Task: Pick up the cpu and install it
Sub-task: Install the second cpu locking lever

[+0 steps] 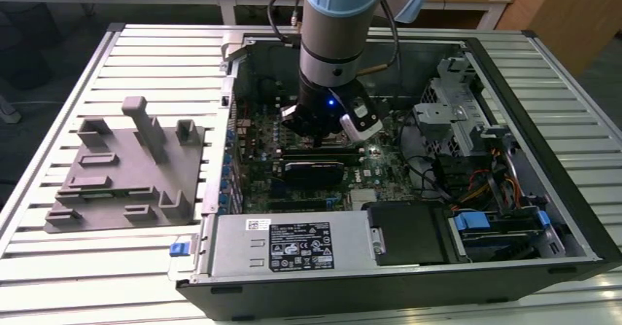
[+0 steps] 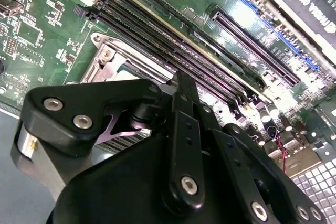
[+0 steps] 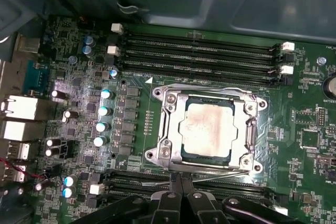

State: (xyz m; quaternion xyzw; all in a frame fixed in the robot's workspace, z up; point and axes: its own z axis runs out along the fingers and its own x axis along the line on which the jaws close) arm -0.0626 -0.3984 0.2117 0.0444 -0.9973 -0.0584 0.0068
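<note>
Jaws first: the gripper (image 3: 179,188) has its two thin fingers (image 3: 175,182) drawn together with no gap that I can make out, and nothing is held between them. The cpu (image 3: 206,129) is not in the grip. In the first wrist view it lies flat in the socket, near the middle of the motherboard (image 3: 294,129). Its dull silver top faces up and the metal frame (image 3: 167,129) sits around its four edges (by the look of it already seated, though whether the frame is latched I cannot tell). What matters is how the two stand to each other. The fingertips sit just off the socket's edge on the side away from the upper bank of memory slots (image 3: 199,51), close to the thin wire lever (image 3: 220,173) that runs along that edge, so the chip lies straight ahead of the closed tips, across that edge, and not beneath them. The chip is square, so it has no long axis to line up with. In the exterior view the arm reaches down into the open computer case (image 1: 544,121), with the gripper (image 1: 325,132) low over the board, well apart from the grey block (image 1: 127,172) out on the bench (image 1: 58,267).
</note>
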